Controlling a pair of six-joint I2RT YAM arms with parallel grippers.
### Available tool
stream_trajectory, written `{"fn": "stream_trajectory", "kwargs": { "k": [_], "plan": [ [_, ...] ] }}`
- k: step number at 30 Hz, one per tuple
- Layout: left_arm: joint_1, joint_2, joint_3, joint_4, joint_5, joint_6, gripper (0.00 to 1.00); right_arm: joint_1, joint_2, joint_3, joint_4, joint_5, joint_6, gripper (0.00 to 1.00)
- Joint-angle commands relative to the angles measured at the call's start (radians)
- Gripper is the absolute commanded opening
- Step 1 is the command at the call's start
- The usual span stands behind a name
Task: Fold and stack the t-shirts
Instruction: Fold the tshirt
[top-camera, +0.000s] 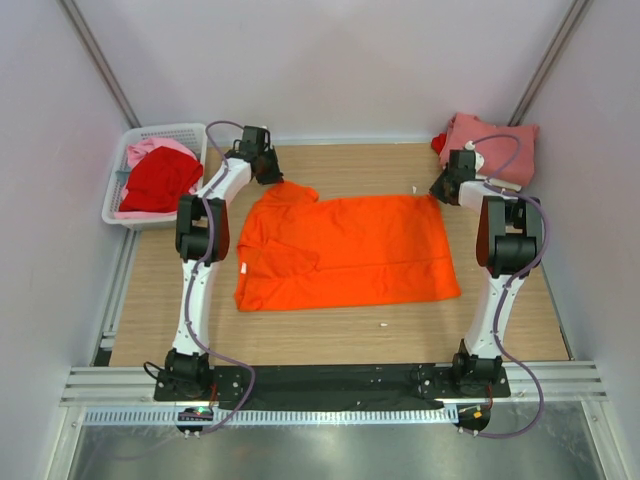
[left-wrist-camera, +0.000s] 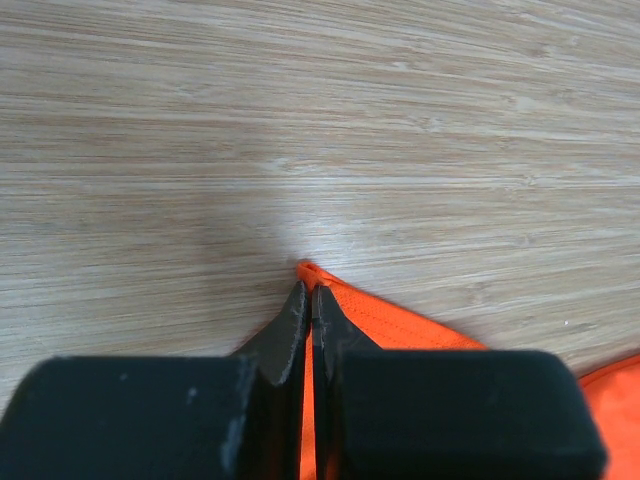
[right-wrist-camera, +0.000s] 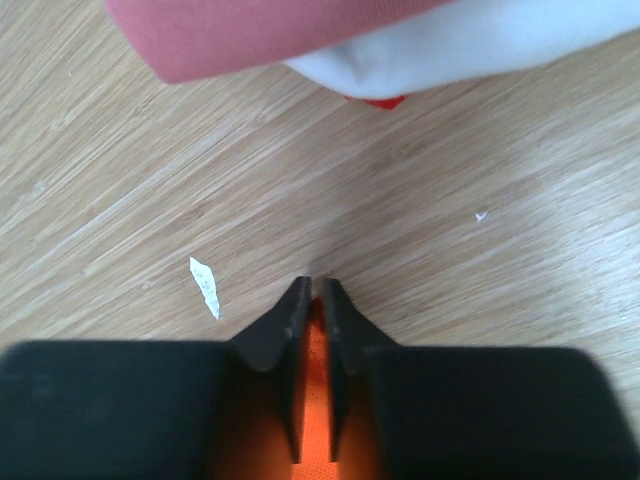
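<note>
A bright orange t-shirt (top-camera: 345, 250) lies spread on the wooden table, collar end to the left. My left gripper (top-camera: 268, 172) is shut on its far left corner; orange cloth (left-wrist-camera: 400, 325) shows pinched between the fingers (left-wrist-camera: 290, 325). My right gripper (top-camera: 443, 190) is closing on the shirt's far right corner; orange cloth (right-wrist-camera: 317, 390) sits between its fingers (right-wrist-camera: 290, 320). A stack of folded shirts (top-camera: 492, 145), salmon-pink on top, lies at the far right; its pink (right-wrist-camera: 250, 35) and white (right-wrist-camera: 480, 45) edges show in the right wrist view.
A white mesh basket (top-camera: 155, 140) at the far left holds a red shirt (top-camera: 160, 180) and a pale pink one (top-camera: 150, 152). A small white scrap (right-wrist-camera: 205, 285) lies on the wood by the right gripper. Another speck (top-camera: 383, 323) lies near the front.
</note>
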Motion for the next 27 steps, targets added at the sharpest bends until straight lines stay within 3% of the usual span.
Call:
{"fn": "stream_trajectory", "kwargs": {
  "k": [1,3,10,18,27],
  "plan": [
    [0.003,-0.057,-0.015,-0.005,-0.001,0.005,0.00,0.007,0.007,0.020,-0.009,-0.012,-0.006,0.12],
    [0.001,-0.057,-0.016,-0.003,-0.001,0.005,0.00,0.007,0.013,0.019,-0.009,-0.017,-0.009,0.01],
    [0.003,-0.121,-0.067,-0.008,-0.027,0.017,0.00,0.007,-0.021,-0.010,0.026,-0.029,-0.017,0.02],
    [0.001,-0.342,-0.232,0.012,-0.071,-0.020,0.00,0.007,-0.200,-0.170,0.185,-0.080,-0.011,0.01],
    [0.000,-0.460,-0.268,-0.048,-0.062,-0.017,0.00,0.007,-0.277,-0.240,0.236,-0.116,-0.014,0.01]
  ]
}}
